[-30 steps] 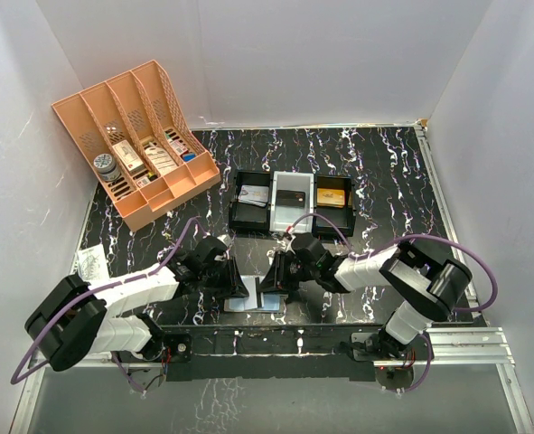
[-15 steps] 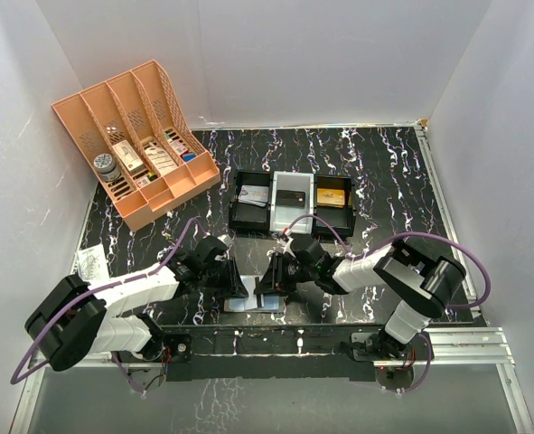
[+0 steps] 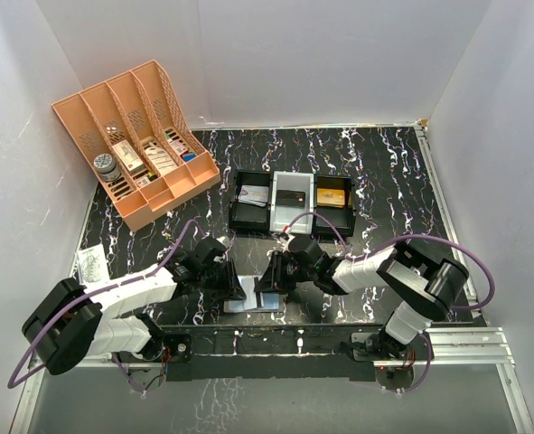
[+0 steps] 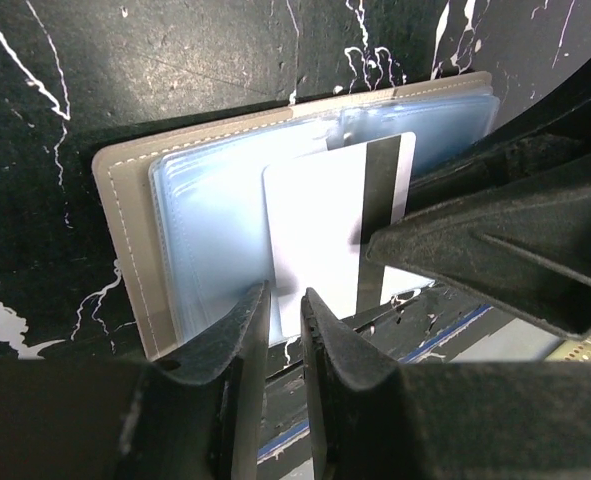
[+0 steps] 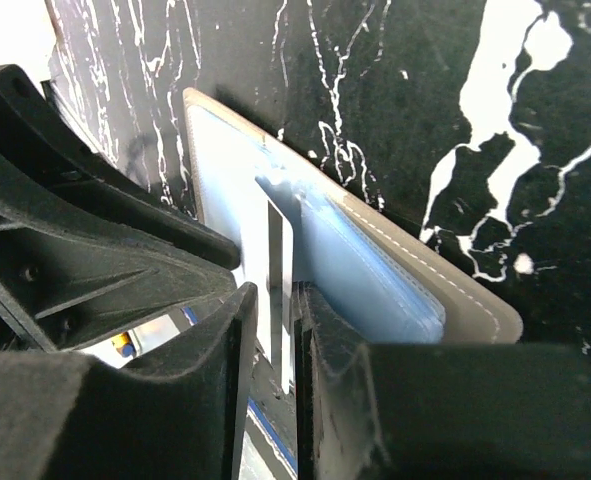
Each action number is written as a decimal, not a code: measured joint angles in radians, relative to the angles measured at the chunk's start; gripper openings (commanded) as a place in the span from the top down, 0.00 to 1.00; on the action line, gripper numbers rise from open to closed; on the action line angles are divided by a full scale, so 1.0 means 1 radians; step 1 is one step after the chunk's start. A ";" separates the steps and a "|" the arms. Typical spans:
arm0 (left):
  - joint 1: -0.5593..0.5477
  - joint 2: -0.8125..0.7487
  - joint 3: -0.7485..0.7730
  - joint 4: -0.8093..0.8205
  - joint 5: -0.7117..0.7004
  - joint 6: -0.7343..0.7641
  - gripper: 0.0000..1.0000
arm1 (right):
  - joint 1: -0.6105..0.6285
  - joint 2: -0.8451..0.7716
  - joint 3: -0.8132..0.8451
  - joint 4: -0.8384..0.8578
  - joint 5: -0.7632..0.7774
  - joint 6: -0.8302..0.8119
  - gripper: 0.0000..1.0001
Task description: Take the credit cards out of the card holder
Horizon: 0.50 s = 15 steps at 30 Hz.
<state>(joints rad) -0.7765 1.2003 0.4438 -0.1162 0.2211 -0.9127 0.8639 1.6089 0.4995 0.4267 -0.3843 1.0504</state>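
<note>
The card holder (image 3: 251,306) was laid open on the surface (image 3: 384,172) near the front edge, long axis left to right, between both tools. In the wrist views was a white striped credit card (image 4: 315,240) shown protruding from it. The right tool (image 5: 275,296) was pinched on that card; the left tool (image 4: 283,300) was narrowed beside it, grip indiscernible
</note>
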 measured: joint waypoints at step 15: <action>0.000 -0.043 -0.033 -0.003 -0.001 -0.013 0.81 | 0.025 -0.039 -0.031 0.015 0.083 0.019 0.69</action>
<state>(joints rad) -0.7765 1.1572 0.4110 -0.1192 0.2199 -0.9260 0.8886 1.5696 0.4683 0.4419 -0.3012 1.0695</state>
